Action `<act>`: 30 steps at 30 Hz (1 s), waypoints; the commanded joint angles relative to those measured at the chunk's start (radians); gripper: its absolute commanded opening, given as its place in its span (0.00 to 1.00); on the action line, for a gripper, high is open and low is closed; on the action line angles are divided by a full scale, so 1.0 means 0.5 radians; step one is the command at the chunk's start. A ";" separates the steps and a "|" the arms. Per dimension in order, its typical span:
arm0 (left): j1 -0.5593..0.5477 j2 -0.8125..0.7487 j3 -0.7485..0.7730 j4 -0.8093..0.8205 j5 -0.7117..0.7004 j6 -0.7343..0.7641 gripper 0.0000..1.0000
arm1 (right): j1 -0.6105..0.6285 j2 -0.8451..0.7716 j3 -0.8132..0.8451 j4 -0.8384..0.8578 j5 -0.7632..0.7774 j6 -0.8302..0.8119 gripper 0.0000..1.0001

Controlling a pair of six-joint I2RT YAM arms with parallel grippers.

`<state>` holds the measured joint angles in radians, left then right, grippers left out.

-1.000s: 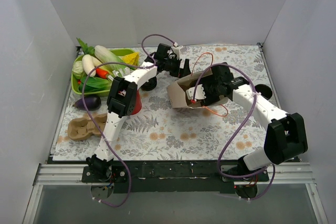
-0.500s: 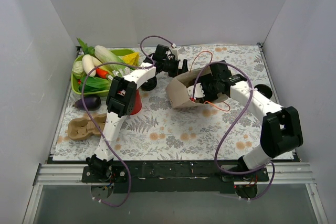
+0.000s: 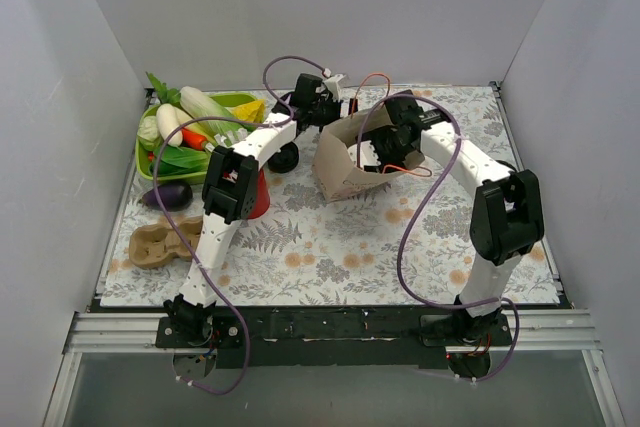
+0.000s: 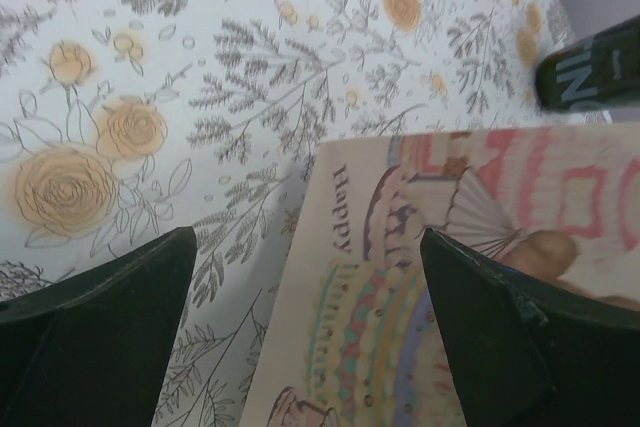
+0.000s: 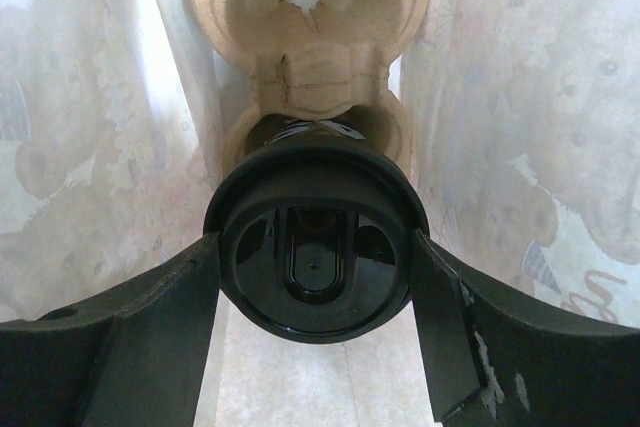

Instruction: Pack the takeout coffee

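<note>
1. The takeout coffee (image 5: 313,257) stands inside the paper bag (image 3: 340,165), which sits at the middle of the far part of the bench (image 3: 330,247). Its round black lid faces the right wrist camera. The cup body is seated in a pocket of a moulded pulp carrier (image 5: 315,67) within the bag.
2. The right end effector (image 5: 315,242) is reached into the bag. Its two fingers are closed against opposite sides of the lid rim, gripping the coffee.
3. The left end effector (image 4: 307,235) is at the bag's far-left side. Its jaws are spread wide and grip nothing. The bag's printed wall and the floral bench show in the gap.
4. A dark green item with pale lettering (image 4: 590,77) lies just beyond the bag; it cannot be identified.
5. A green tray of vegetables (image 3: 190,127) occupies the far-left corner.
6. An eggplant (image 3: 165,195) and a second pulp carrier (image 3: 160,242) lie along the left edge.
7. A red cup (image 3: 260,202) stands beside the left arm.
</note>
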<state>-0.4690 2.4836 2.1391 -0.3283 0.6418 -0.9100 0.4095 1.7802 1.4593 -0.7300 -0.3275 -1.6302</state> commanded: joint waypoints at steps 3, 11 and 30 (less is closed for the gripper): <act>0.011 -0.254 0.115 0.046 -0.268 -0.125 0.97 | -0.006 0.274 0.272 -0.625 0.115 -0.080 0.01; 0.073 -0.675 -0.179 0.086 -0.357 -0.021 0.98 | 0.055 0.394 0.576 -1.154 0.342 -0.007 0.01; 0.058 -1.172 -0.514 0.009 -0.422 0.074 0.98 | 0.111 0.069 -0.114 -0.636 0.490 0.315 0.03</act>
<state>-0.4358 1.9743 1.8908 -0.2951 0.4438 -0.9073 0.4904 1.7905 1.5333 -1.0077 -0.0715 -1.5536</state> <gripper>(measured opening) 0.981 0.762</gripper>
